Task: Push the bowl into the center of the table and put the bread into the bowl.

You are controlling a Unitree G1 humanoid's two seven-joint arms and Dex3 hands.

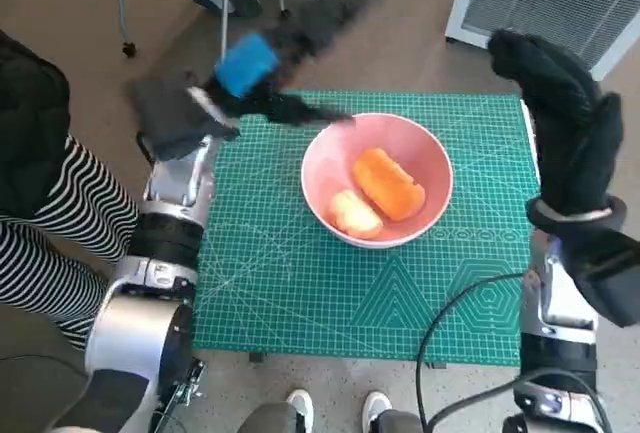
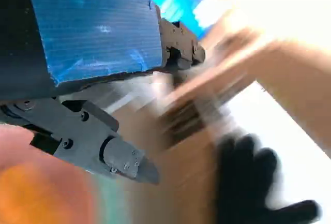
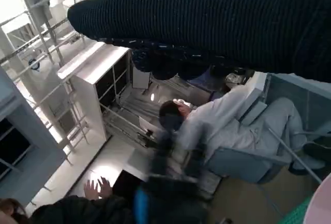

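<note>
Green cutting mat (image 1: pixel 300 283) covers the desk (image 1: pixel 531 143), with brown floor around it. From the left, at ten o'clock of the bowl, the left hand (image 1: pixel 262 71) is blurred in the air, holding nothing, its fingers apart by the left wrist view. The pink bowl (image 1: pixel 377 180) sits near the mat's centre with two pieces of bread (image 1: pixel 389 183) inside. At three o'clock the right hand (image 1: pixel 565 118) is raised; whether it is open I cannot tell. Both steps look finished; the next move is probably just lowering the arms. The right wrist view shows a seated person (image 3: pixel 222 125).
</note>
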